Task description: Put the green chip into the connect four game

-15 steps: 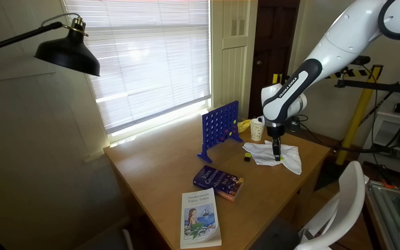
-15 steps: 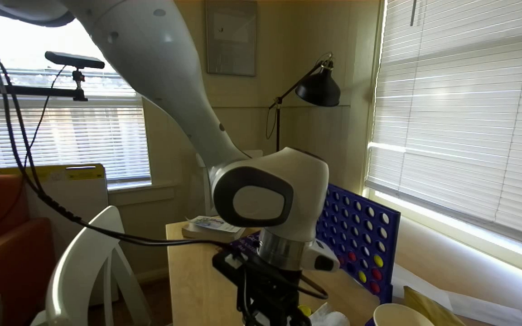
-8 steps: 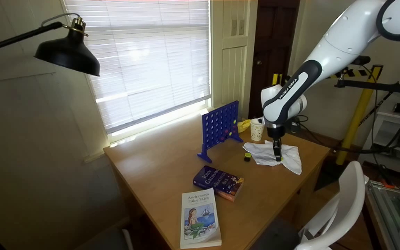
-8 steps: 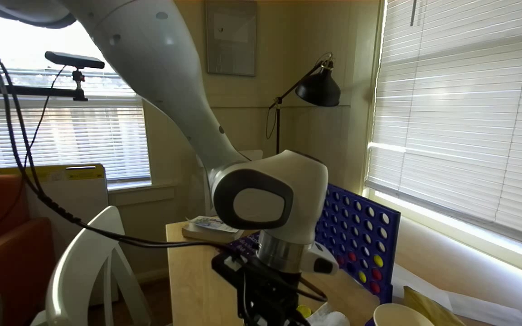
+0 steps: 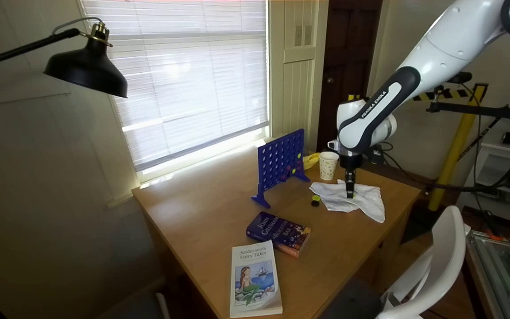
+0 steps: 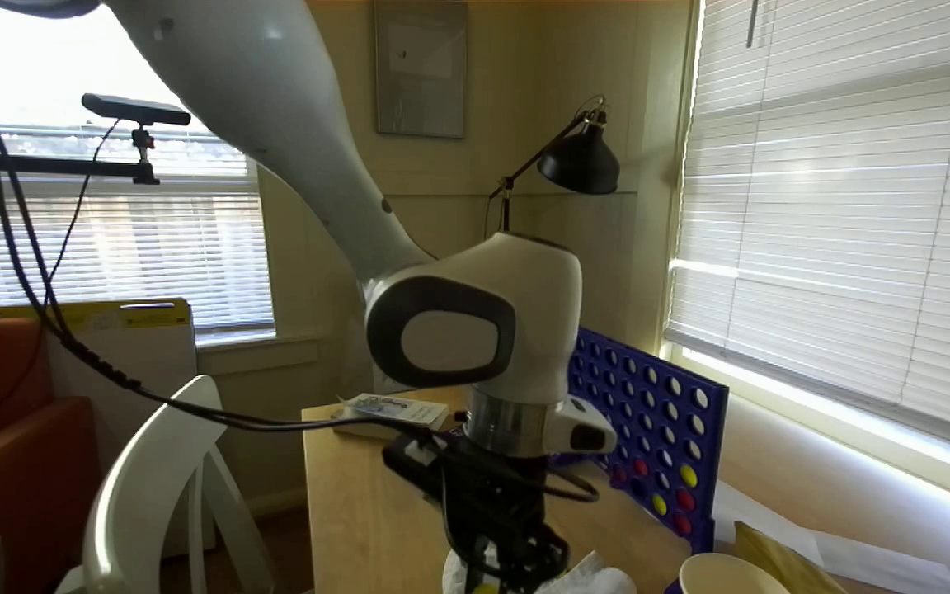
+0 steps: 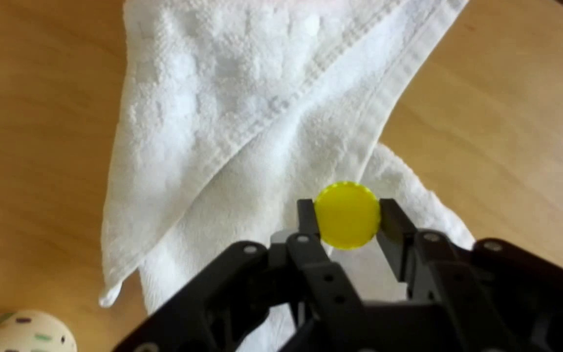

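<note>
Snugly between the jaws; yellow chip [image 7: 347, 215].

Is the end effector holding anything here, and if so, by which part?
Yes: the end effector holds a yellow connect four chip, pinched at opposite sides of its rim.

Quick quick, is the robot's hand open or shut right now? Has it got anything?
Hand: closed, holding the yellow chip.

White Franka Emika Panda arm [image 5: 436, 62], dark oval ring [image 6: 384, 332], FRANKA EMIKA lettering [image 5: 373, 105], silver wrist collar [image 6: 508, 425], black cables [image 6: 116, 377], black Robotiq gripper [image 7: 348, 215], grey screw heads [image 7: 431, 237]
</note>
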You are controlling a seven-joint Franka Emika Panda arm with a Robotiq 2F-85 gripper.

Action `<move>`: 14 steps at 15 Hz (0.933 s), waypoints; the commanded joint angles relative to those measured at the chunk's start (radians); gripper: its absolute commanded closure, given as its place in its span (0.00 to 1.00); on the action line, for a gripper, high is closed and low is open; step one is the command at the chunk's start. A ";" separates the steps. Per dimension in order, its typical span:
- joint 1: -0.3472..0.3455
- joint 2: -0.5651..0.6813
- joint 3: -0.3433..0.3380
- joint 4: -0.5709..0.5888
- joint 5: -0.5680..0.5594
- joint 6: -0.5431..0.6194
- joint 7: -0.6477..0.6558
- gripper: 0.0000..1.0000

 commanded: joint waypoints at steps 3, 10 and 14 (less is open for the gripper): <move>-0.020 -0.267 0.075 -0.195 0.255 0.154 -0.140 0.89; 0.028 -0.425 0.153 -0.235 0.738 0.370 -0.409 0.89; 0.067 -0.435 0.175 -0.145 1.056 0.483 -0.599 0.89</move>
